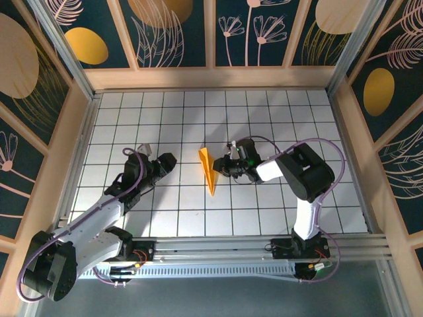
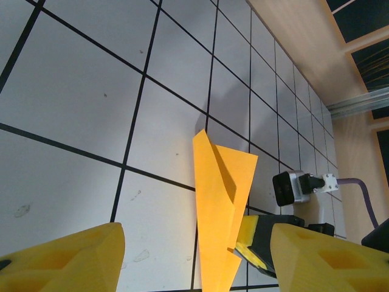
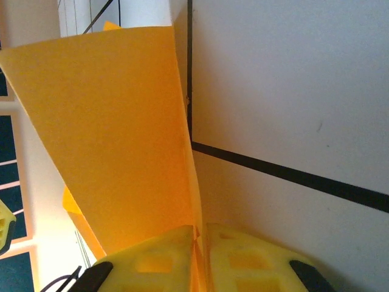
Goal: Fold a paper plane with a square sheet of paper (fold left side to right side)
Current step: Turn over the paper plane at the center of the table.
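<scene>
The plane (image 1: 208,170) lies near the middle of the table (image 1: 277,112), its point toward the near edge and well away from every edge. The right gripper (image 3: 199,234) is pinched on the plane's right side, with paper running down between the pads. The left gripper (image 2: 197,243) stands partly open to the plane's left, holding nothing. For a clean crease, I judge the right should hold the layers aligned and low while the left presses along the fold — let go too soon and the raised flap may spring up.
</scene>
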Robot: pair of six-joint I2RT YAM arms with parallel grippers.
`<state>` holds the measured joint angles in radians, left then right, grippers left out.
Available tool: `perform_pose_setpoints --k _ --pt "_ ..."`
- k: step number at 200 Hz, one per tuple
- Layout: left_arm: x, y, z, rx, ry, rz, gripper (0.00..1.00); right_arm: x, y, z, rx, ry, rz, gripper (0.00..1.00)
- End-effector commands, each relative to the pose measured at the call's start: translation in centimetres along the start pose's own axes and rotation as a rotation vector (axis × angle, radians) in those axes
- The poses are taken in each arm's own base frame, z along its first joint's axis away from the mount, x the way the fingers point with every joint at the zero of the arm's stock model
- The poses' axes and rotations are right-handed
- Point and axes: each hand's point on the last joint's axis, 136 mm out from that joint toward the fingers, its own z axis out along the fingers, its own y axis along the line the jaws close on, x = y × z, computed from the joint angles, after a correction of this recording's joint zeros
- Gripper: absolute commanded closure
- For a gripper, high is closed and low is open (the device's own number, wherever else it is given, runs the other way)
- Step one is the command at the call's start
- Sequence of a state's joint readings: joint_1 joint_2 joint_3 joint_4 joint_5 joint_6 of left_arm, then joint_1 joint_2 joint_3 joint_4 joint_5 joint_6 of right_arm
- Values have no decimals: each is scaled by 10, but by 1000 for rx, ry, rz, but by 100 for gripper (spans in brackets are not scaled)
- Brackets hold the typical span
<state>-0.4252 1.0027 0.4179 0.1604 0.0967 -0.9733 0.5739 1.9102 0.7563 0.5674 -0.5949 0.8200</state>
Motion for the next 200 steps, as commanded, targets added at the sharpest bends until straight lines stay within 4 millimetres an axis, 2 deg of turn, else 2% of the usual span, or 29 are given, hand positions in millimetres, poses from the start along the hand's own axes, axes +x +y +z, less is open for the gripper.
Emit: perform_pose_setpoints --k 1,40,73,114,140,168,200 --pt "-1 2 1 -2 -1 9 35 -3 3 -1 32 -13 -38 84" --pt "0 3 1 -6 1 9 35 -5 7 -6 62 -21 -74 81" --pt "-1 3 1 -7 -2 13 35 -8 7 -14 125 -37 -115 73" --pt "-4 2 -2 -5 -22 14 32 -16 9 -39 244 -78 -192 60" --pt "-8 2 -6 -7 -42 16 30 -19 21 -55 284 -71 -249 55" --pt "-9 2 -8 -13 -49 19 30 -7 30 -58 267 12 -260 55" --pt "-8 4 -8 -18 -44 20 29 11 28 -47 190 94 -218 60"
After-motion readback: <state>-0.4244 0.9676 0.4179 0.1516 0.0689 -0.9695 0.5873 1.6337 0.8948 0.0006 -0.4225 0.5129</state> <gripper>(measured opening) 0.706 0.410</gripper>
